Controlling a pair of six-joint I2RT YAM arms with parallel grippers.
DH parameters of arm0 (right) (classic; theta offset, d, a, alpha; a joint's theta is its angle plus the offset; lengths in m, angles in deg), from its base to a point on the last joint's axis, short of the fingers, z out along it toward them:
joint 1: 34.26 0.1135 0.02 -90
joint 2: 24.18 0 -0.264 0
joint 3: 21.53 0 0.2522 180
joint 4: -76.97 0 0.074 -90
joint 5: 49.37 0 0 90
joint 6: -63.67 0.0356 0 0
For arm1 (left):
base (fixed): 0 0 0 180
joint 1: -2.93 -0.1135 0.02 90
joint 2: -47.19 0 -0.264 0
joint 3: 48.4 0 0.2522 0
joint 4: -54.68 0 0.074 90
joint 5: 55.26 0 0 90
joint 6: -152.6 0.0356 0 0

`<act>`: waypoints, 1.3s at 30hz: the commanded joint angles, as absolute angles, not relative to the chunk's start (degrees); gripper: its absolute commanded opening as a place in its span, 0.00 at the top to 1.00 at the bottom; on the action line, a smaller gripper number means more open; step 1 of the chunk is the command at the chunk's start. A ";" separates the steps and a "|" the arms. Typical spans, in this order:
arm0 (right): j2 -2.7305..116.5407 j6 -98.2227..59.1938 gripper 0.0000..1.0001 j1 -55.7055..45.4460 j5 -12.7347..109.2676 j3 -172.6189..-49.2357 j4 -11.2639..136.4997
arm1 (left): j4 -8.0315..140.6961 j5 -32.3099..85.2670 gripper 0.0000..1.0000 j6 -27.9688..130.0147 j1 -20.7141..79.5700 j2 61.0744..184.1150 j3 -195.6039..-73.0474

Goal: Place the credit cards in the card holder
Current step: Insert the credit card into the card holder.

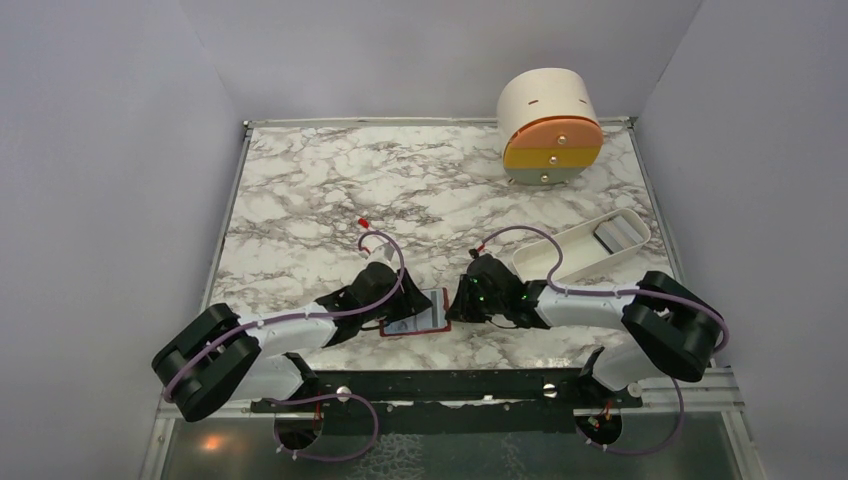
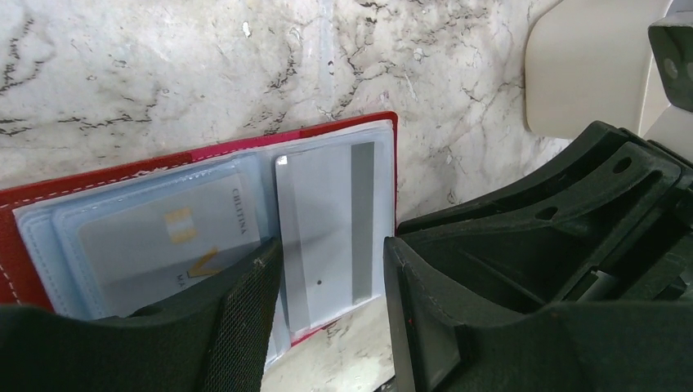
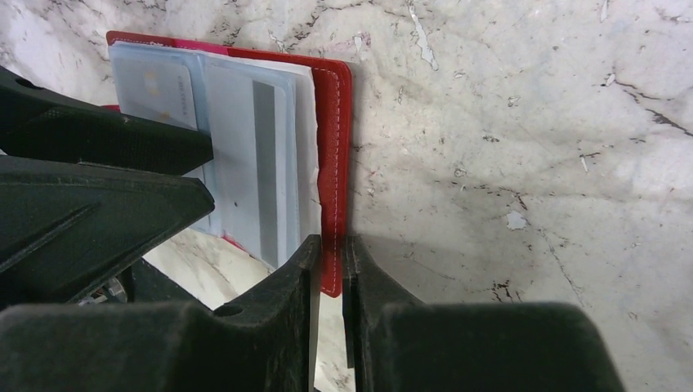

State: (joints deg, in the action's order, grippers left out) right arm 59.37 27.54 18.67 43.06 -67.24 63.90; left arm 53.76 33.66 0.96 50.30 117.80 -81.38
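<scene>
- Viewing from the top cam: the card holder (image 1: 415, 312) lies open on the marble table (image 1: 300, 200), near the front edge and directly between the two grippers. The white tray (image 1: 590, 250) and round drawer unit (image 1: 550, 125) sit well apart from it, on the R side
- L gripper (image 2: 331, 261): jaws part open, nothing clamped. One finger rests over the holder's L page, the other hangs just off its R edge
- Stripe card (image 2: 327, 220): on the R page, right in the gap between the L fingers, long axis parallel to them. I can't tell how deep it sits in its sleeve
- Chip card (image 2: 163, 237): inside the clear sleeve of the L page, partly under the L finger
- R gripper (image 3: 331, 249): jaws narrow, pinching the red outer edge of the cover; I read this as a hold-down
- Key relation, my judgement: L arm is the nearer one to the stripe card, approx. across its long axis, so any seating push falls to L while R anchors
- Pose: both arms folded low, forearms angled inward, wrists pitched down at the holder
</scene>
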 commanded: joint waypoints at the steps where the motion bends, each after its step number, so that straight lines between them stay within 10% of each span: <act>1: 59.89 28.59 0.85 19.25 44.15 -66.24 67.36 | 52.41 31.10 0.50 -0.90 50.81 118.86 -81.51; 39: 53.28 29.82 0.71 22.56 37.37 -75.31 57.34 | 72.87 32.73 0.46 10.91 45.54 114.17 -89.92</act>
